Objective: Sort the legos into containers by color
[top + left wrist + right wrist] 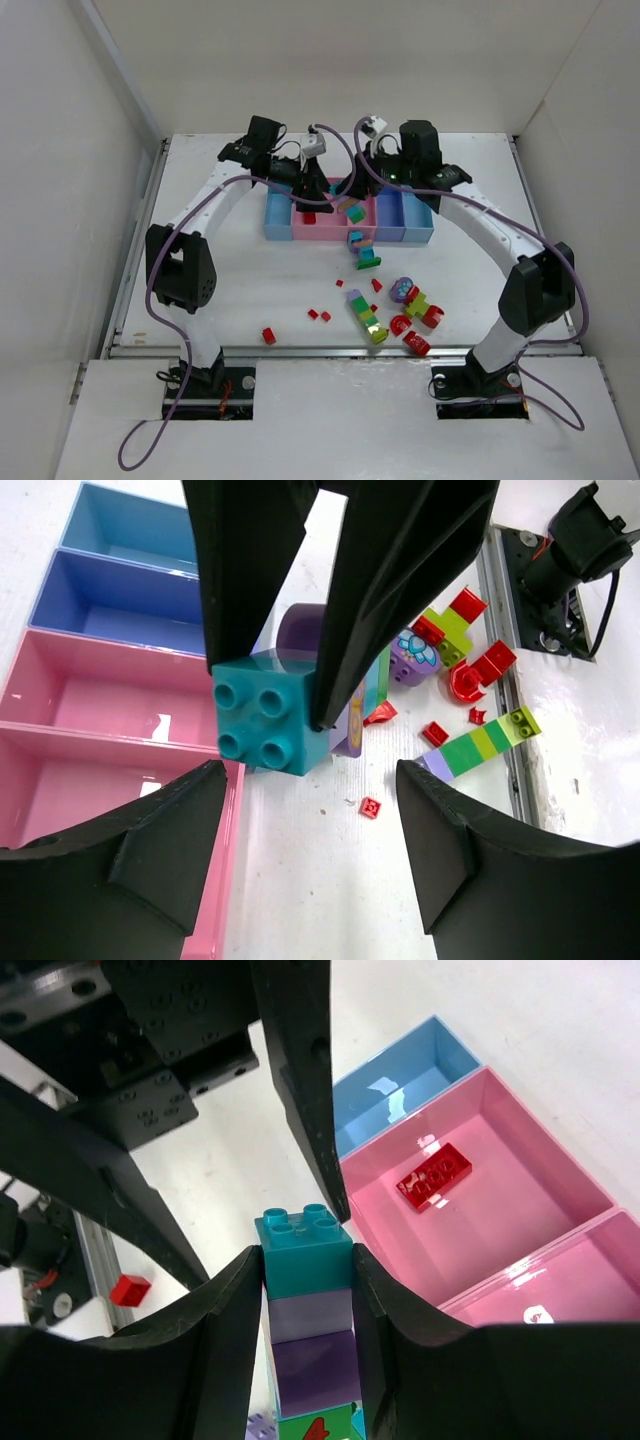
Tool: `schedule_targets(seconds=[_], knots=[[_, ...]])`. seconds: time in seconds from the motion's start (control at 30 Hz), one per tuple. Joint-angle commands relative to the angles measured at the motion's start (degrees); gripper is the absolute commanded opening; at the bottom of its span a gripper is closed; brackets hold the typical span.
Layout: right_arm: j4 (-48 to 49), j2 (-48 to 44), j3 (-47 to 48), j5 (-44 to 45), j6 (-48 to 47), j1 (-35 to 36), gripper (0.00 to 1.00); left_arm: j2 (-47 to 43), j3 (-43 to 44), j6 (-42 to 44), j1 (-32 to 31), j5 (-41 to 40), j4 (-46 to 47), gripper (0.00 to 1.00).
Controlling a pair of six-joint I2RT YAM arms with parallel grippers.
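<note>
One red brick point(433, 1177) sits in the containers point(277, 215), legos point(367, 315) mostly loose beside them; your right gripper point(307, 1270) pinches a stack point(310, 1360), left gripper point(310, 780) spread.

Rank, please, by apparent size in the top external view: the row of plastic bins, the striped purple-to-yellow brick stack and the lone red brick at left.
1. Row of joined blue and pink plastic bins
2. Striped purple, green and yellow brick stack
3. Lone red plastic brick
No close calls.
</note>
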Motion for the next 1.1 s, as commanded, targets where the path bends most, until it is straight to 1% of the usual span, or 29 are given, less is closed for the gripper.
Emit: schedule_targets(seconds=[0.0,0.13,0.17,0.27,0.37,0.4,0.43,0.53,0.6,0.67,0.7,0.77,0.87,0.93,1.07], knots=[[-1.94,-2.30,0.63,-0.92,-5.90,1.00,0.00,-2.07,2.98,2.50,0.24,3.30,-2.54,0.65],[-4.58,-1.77,1.25,-0.40,-8.36,2.76,0.00,-1.54,4.21,2.50,0.24,3.82,-3.07,0.65],[-4.58,-1.77,1.25,-0.40,-8.37,2.76,0.00,-1.02,4.21,2.50,0.24,3.83,-3.07,0.68],[-5.10,-1.77,1.25,0.21,-9.59,3.38,0.00,-1.01,4.83,2.50,0.24,3.83,-3.69,0.70],[-5.11,-2.30,1.25,0.22,-9.60,3.38,0.00,-0.48,5.36,5.82,0.24,3.83,-6.93,0.61],[-5.11,-2.30,1.25,0.22,-9.60,3.38,0.00,-0.48,5.36,9.06,0.24,3.83,-8.16,0.58],[-5.11,-2.82,1.25,0.22,-9.60,3.38,0.00,-0.48,5.36,10.57,0.24,3.83,-10.60,0.51],[-5.11,-2.82,1.25,0.22,-9.60,3.38,0.00,-0.48,5.36,13.21,0.24,3.83,-13.78,0.39],[-5.11,-2.82,1.25,0.22,-9.60,3.38,0.00,0.13,6.05,15.14,0.24,3.30,-15.63,0.38],[-5.11,-2.82,1.25,0.22,-9.60,3.90,0.00,0.74,6.58,18.04,0.24,3.30,-19.31,0.42],[-5.11,-2.82,1.25,0.22,-9.60,3.90,0.00,0.75,6.59,19.18,0.24,3.30,-19.33,0.44],[-5.11,-2.82,1.25,0.22,-9.60,3.90,0.00,1.36,6.59,19.20,0.24,2.77,-19.33,0.44],[-5.11,-2.82,1.25,0.22,-9.60,3.90,0.00,1.89,7.81,18.58,0.24,2.77,-19.85,0.40],[-5.11,-3.35,1.25,0.22,-9.60,3.90,0.00,1.89,7.82,18.58,0.24,3.29,-19.86,0.40],[-5.11,-3.35,1.25,-0.31,-9.60,4.43,0.00,2.42,7.82,18.58,0.24,3.83,-19.86,0.28]])
